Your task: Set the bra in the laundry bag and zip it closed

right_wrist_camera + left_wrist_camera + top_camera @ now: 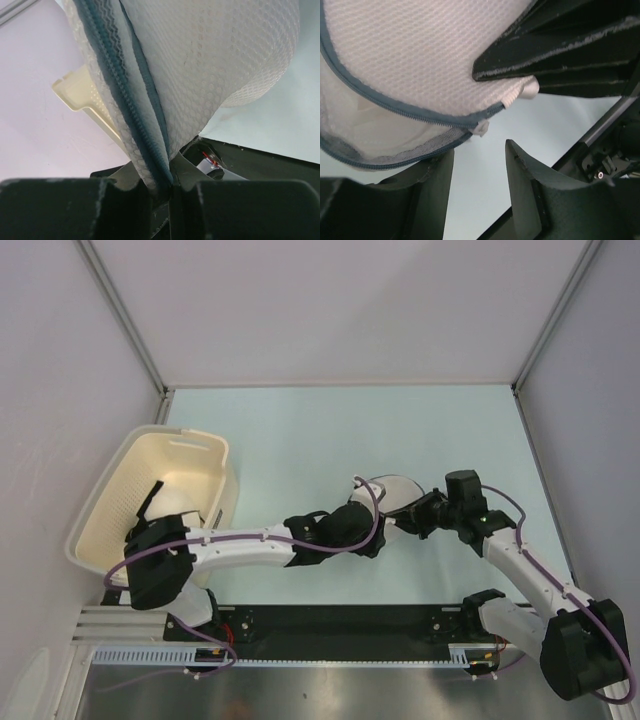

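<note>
In the middle of the top view, my right pincer (pixel 160 181) pinches the laundry bag (pixel 398 490) by its rim, the bra (pixel 375 134) seemingly inside. My left pincer (pixel 479 151) is spread near the tiny zipper tab (pixel 481 128); I might miss it.

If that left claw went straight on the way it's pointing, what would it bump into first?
Most likely the zipper pull on the laundry bag, just ahead of the open left gripper; exact depth is unclear.
</note>
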`<act>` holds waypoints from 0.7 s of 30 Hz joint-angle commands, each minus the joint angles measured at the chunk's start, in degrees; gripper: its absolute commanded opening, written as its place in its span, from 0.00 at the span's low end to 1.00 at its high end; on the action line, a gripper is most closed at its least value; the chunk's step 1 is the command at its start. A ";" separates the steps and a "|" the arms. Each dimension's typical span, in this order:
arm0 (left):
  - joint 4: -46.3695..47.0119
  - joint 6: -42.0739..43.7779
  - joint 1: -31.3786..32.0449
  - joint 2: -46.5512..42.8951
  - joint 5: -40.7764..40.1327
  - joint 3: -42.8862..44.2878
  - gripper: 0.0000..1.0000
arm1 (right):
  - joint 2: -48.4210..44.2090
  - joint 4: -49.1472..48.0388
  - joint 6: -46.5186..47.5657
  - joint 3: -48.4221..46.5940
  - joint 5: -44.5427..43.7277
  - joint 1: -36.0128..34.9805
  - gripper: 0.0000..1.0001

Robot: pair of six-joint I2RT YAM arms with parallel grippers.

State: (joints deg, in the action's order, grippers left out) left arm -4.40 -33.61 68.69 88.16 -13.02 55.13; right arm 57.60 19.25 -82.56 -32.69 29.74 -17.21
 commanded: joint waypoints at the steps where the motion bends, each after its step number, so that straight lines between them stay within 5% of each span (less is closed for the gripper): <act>1: 1.42 -2.69 0.13 1.49 -4.47 3.93 0.50 | -1.09 0.53 -1.55 -0.27 -1.52 -0.89 0.17; 8: 1.42 -3.66 -1.88 2.89 -4.39 5.25 0.43 | -0.65 0.62 -1.46 -0.27 -1.79 -1.77 0.15; 14: 0.89 -4.98 -4.87 2.55 -0.52 4.11 0.03 | -0.65 1.67 0.56 -0.19 -2.14 -1.77 0.09; 21: 4.22 -3.75 -9.70 -3.25 13.96 -2.74 0.00 | 0.67 2.99 9.43 -0.80 -3.63 -0.10 0.00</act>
State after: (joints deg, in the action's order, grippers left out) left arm -2.76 -37.93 63.33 90.08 -7.29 56.21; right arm 57.63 19.57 -79.75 -32.69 27.40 -18.24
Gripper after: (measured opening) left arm 0.044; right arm 0.154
